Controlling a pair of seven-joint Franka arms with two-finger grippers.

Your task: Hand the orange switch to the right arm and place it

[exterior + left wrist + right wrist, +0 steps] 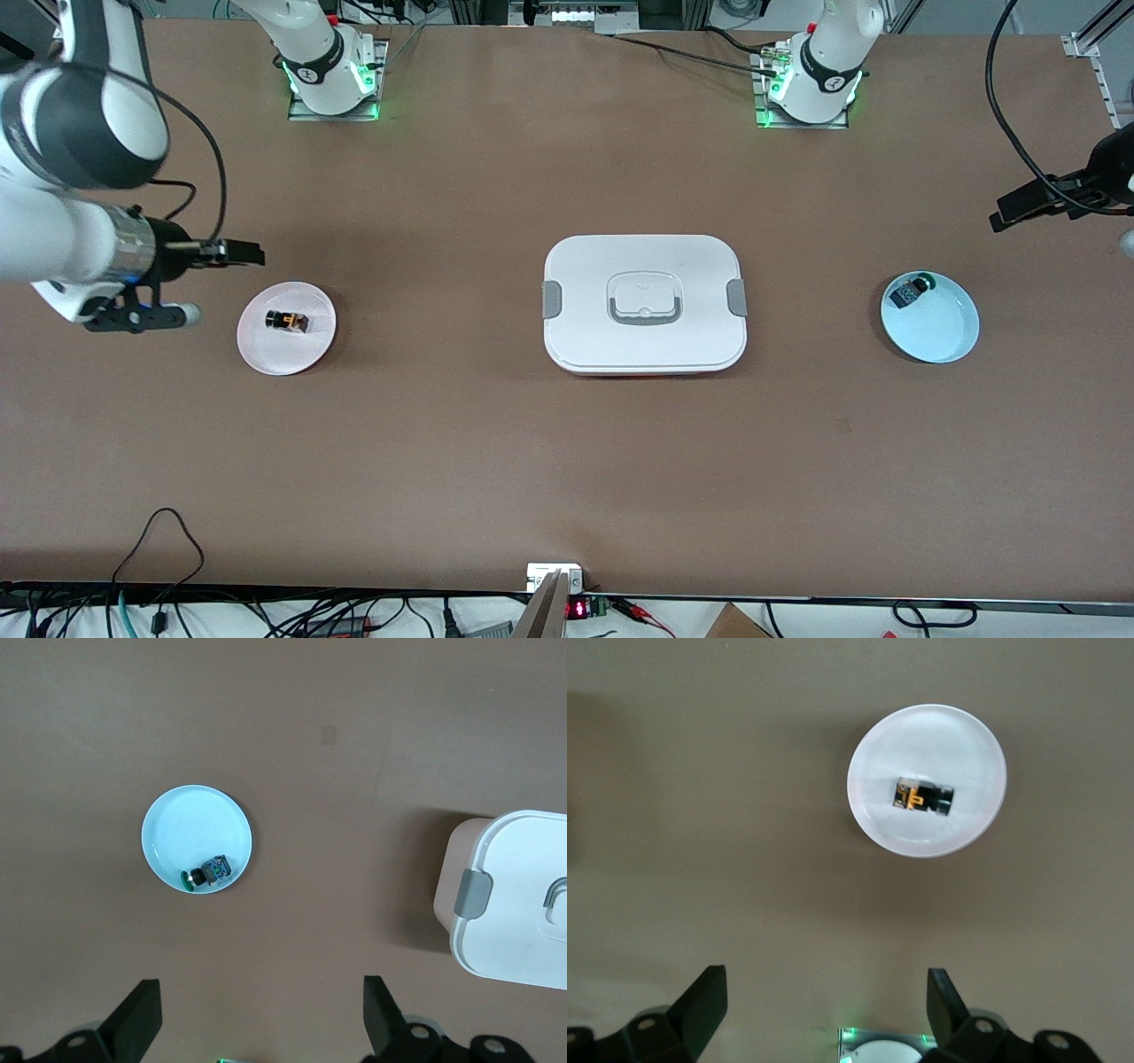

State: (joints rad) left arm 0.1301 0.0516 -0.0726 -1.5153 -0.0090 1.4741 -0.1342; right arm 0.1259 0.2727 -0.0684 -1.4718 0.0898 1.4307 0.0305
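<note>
The orange switch (287, 321) lies on its side on a small white plate (257, 350) toward the right arm's end of the table. It also shows in the right wrist view (921, 797), on the plate (974, 819). My right gripper (241, 253) is open and empty, up in the air over bare table beside that plate; its spread jaws show in the right wrist view (828, 1005). My left gripper (1003, 217) is open and empty, high over the table at the left arm's end, beside a light blue plate (943, 341); it also shows in the left wrist view (261, 1010).
The light blue plate (182, 824) holds a small black part with a green cap (912, 289), also seen in the left wrist view (208, 873). A white lidded box with grey clips (585, 341) sits mid-table, its end showing in the left wrist view (523, 904). Cables run along the table's front edge.
</note>
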